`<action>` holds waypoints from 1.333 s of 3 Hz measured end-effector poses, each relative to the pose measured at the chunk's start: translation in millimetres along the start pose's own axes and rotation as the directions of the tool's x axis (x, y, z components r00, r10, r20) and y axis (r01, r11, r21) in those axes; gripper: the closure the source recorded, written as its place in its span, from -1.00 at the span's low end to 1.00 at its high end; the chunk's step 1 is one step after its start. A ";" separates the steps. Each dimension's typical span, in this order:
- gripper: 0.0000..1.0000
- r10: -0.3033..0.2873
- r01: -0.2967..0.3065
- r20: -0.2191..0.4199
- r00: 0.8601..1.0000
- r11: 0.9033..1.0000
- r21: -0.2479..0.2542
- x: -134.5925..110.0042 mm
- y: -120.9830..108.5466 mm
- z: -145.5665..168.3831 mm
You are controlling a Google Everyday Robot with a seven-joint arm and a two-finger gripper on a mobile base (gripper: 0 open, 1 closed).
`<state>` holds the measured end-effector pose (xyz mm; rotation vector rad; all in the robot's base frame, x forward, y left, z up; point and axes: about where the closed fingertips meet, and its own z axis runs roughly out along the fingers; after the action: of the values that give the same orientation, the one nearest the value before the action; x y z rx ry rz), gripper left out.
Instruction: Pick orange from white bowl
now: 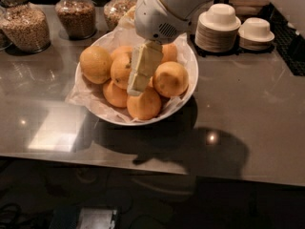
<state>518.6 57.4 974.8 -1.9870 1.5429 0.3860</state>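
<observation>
Cream tool (136,84) over white bowl (193,74)

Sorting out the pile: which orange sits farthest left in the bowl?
The large orange by the white bowl's left rim; the others crowd rightward around the gripper, which hangs over the pile's middle.

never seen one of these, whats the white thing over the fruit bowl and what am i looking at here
That white thing is a robot arm. The cream part at its end is its grasping tool, hanging down over the oranges in the white bowl. The pictures are from a single camera looking down at the grey counter. The bowl is lined with crinkled paper. Behind it stand glass jars of grain and stacks of small bowls. The tool is open and holds no orange.
</observation>
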 end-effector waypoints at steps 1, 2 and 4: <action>-1.00 0.036 -0.036 0.017 0.999 0.999 -0.029 10.1 0.1 13.5; -1.00 0.075 -0.074 0.031 0.997 0.996 -0.045 22.1 -1.3 23.8; -1.00 0.125 -0.125 0.008 0.992 0.991 -0.044 34.1 -3.0 30.4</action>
<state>535.0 49.7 932.7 -1.9232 1.6703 0.4841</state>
